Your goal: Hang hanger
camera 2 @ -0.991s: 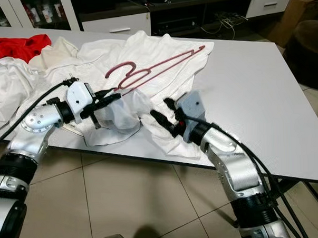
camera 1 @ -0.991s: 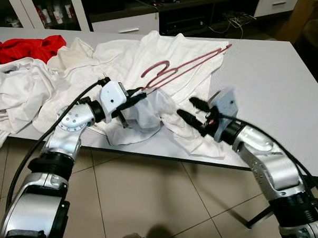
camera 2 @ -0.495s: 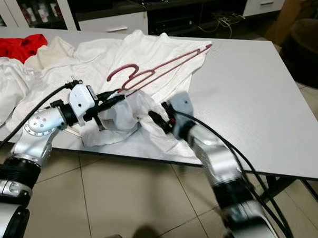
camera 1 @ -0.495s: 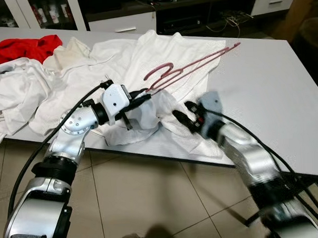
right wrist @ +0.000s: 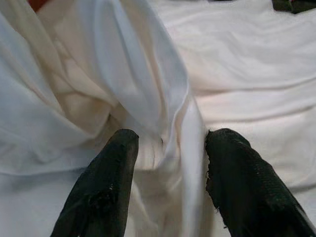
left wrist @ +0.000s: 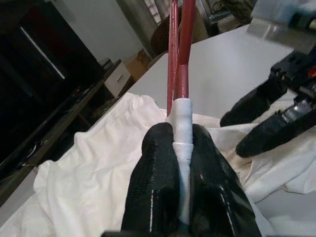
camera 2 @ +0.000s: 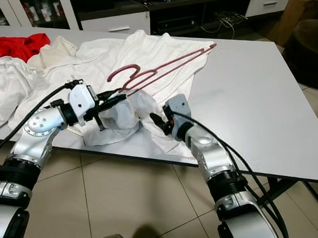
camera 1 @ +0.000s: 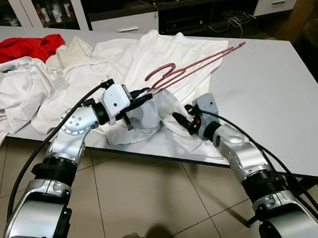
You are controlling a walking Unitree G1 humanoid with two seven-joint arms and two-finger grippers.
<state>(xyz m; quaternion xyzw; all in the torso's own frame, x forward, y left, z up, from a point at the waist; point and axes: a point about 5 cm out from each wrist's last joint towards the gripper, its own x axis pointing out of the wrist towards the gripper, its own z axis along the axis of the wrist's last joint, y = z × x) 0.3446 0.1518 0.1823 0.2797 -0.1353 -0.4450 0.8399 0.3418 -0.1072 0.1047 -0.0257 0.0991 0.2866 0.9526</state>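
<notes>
A dark red hanger [camera 1: 193,66] lies slanted over a white garment [camera 1: 140,62] on the white table [camera 1: 274,93]. My left gripper [camera 1: 138,101] is shut on the hanger's near end; in the left wrist view the fingers [left wrist: 158,177] clamp the red hanger [left wrist: 178,54] by its white end. My right gripper [camera 1: 182,117] is open just right of it, low over the bunched cloth near the table's front edge. In the right wrist view a fold of white fabric [right wrist: 163,98] lies between its spread fingers [right wrist: 111,182].
More white clothes [camera 1: 15,93] are heaped at the table's left, with a red garment [camera 1: 18,47] behind them. The table's right half is bare. Dark cabinets [camera 1: 186,12] stand behind. Tiled floor [camera 1: 152,198] lies below the front edge.
My right arm has swung in toward the left gripper, bringing its open fingers down onto the bunched cloth. The left gripper keeps its hold on the hanger.
</notes>
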